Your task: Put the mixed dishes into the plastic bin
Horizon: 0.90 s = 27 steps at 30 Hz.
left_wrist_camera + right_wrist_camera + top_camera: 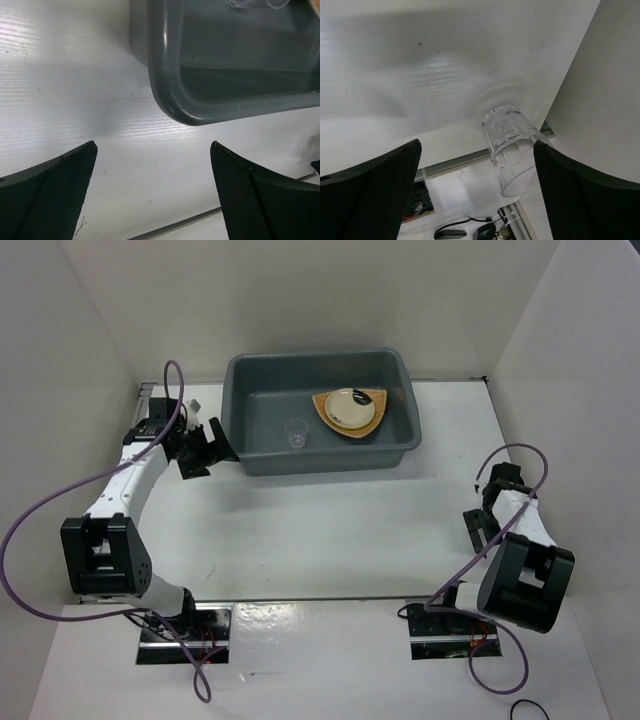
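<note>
The plastic bin (262,456) stands at the back middle of the table. Inside it lie a tan wood-grain plate (324,410) with a cream saucer (350,406) on top, and a small clear glass (296,433) stands upright to their left. My left gripper (212,458) is open and empty just off the bin's near-left corner (170,102); the wrist view shows bare table between its jaws (153,145). My right gripper (478,526) sits folded back at the right and is open (477,142). An upright clear glass (510,132) shows close against its right finger (580,195); I cannot tell whether it touches.
White walls close in both sides, the right one (605,90) close beside my right gripper. Purple cables (40,510) loop off both arms. A seam (320,598) marks the table's near edge, with the arm bases in front of it.
</note>
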### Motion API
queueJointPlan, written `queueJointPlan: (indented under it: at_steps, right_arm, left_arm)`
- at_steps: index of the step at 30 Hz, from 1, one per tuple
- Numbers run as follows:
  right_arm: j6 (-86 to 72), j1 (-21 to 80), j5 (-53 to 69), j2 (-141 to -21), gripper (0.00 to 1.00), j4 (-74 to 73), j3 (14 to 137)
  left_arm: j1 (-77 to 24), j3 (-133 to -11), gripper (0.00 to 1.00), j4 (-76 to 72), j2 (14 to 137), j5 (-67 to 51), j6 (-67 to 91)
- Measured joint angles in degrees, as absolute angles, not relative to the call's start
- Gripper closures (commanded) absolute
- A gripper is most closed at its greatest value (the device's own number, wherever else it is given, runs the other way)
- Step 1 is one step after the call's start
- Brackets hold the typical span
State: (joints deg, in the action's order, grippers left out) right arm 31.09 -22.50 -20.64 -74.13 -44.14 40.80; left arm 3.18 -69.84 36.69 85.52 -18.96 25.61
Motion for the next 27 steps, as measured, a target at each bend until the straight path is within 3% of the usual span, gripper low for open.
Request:
queueJointPlan:
  at_steps: [13, 18, 27]
  right_arm:
    - [31.6, -22.5, -19.9, -72.3, 0.04, -45.3, 46.7]
    - [31.6, -22.5, -18.8, -71.2, 0.10, -48.3, 48.3]
    - [29.9, -22.5, -17.4, -68.1, 0.10, -55.7, 48.5]
  left_arm:
    - [4.3, -67.6, 0.00, 36.4, 84.8, -18.9, 25.6]
    - [4.4, -67.5, 0.00, 36.4, 84.2, -18.9, 25.6]
    - [4.4, -67.1, 0.00, 36.3, 84.1, -19.2, 25.5]
